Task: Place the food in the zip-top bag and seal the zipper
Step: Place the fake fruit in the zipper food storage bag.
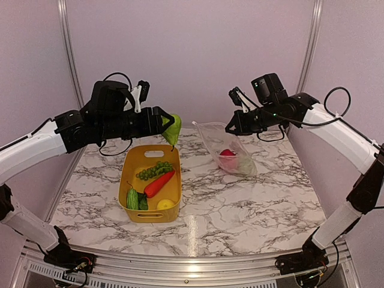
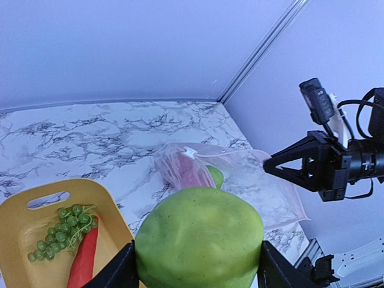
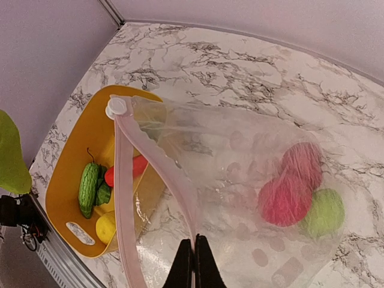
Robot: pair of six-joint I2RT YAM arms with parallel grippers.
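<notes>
My left gripper (image 1: 170,125) is shut on a large green toy food piece (image 2: 200,237), held in the air above the far end of the yellow bin (image 1: 131,161). My right gripper (image 3: 193,251) is shut on the mouth edge of the clear zip-top bag (image 3: 240,174) and holds it lifted and open; its white slider (image 3: 116,107) sits at one end of the zipper strip (image 3: 123,198). Two pink-red balls (image 3: 284,198) and a green round (image 3: 324,211) lie inside the bag. In the bin lie a grape bunch (image 1: 154,170), an orange-red carrot (image 1: 159,183), a green gourd (image 1: 132,198) and a yellow lemon (image 1: 165,204).
The marble table (image 1: 240,204) has metal frame posts (image 1: 67,54) at its back corners and pale walls behind. The bag (image 1: 231,153) hangs to the right of the bin, its bottom resting on the table.
</notes>
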